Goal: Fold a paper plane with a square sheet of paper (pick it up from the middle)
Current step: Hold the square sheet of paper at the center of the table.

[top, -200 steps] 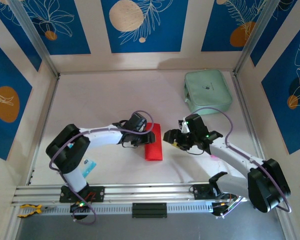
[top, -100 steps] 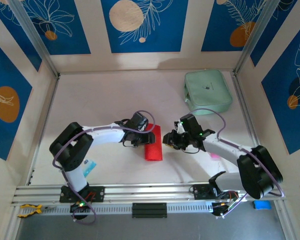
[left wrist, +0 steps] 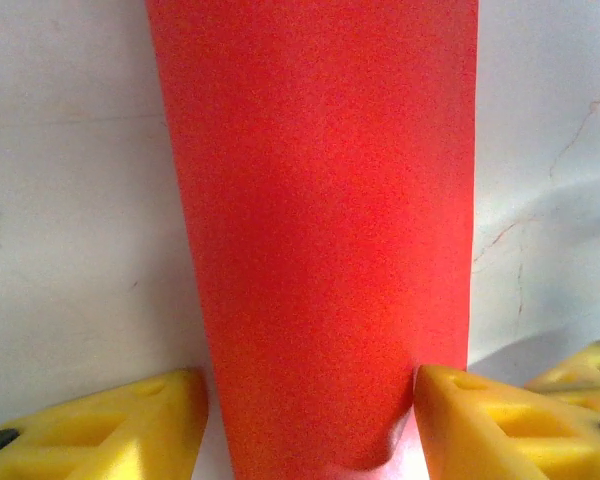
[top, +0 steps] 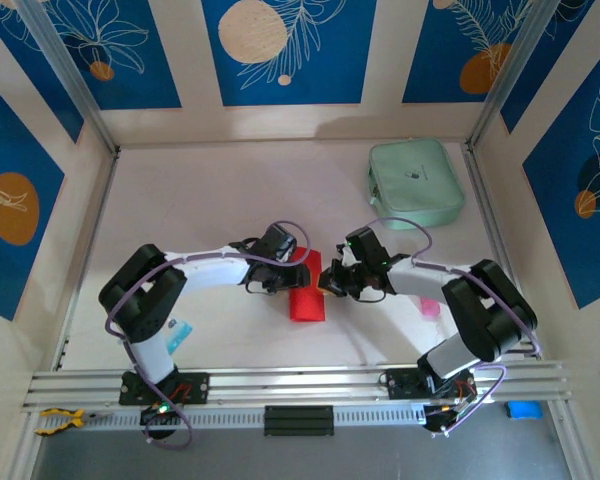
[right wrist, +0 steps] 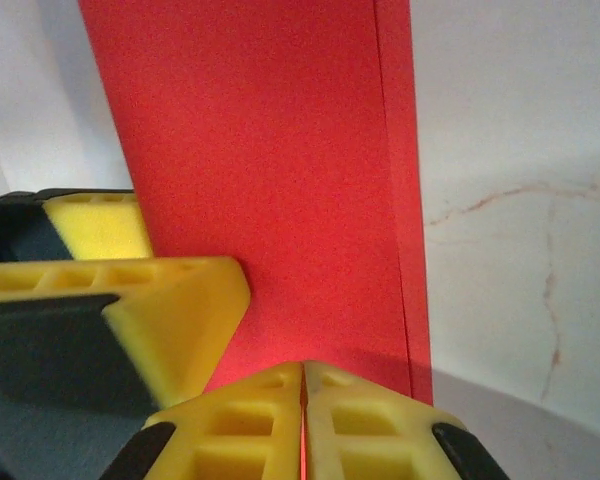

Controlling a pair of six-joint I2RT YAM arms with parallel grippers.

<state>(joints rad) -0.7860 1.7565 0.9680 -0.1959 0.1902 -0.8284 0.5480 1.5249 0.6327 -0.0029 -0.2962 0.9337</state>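
The square sheet of paper [top: 306, 298], bright red and folded into a narrow strip, lies flat on the white table between both arms. My left gripper [top: 294, 268] sits over its middle. In the left wrist view the sheet [left wrist: 320, 230] runs between the yellow fingers [left wrist: 500, 420], and the left gripper [left wrist: 310, 440] is open, straddling the strip's width. My right gripper [top: 326, 283] is at the strip's right edge. In the right wrist view the right gripper [right wrist: 303, 400] is shut, with a thin red sliver of the sheet [right wrist: 270, 170] pinched between its pads. A left finger [right wrist: 180, 310] stands beside it.
A mint-green pouch [top: 415, 182] lies at the back right. A small blue-and-white packet [top: 178, 330] rests by the left arm's base, and a small pink item [top: 430, 308] sits under the right arm. An aluminium rail [top: 300, 385] runs along the near edge.
My right gripper has moved left to the strip's right edge and closed from open to shut on it. The left gripper and the paper have stayed put.
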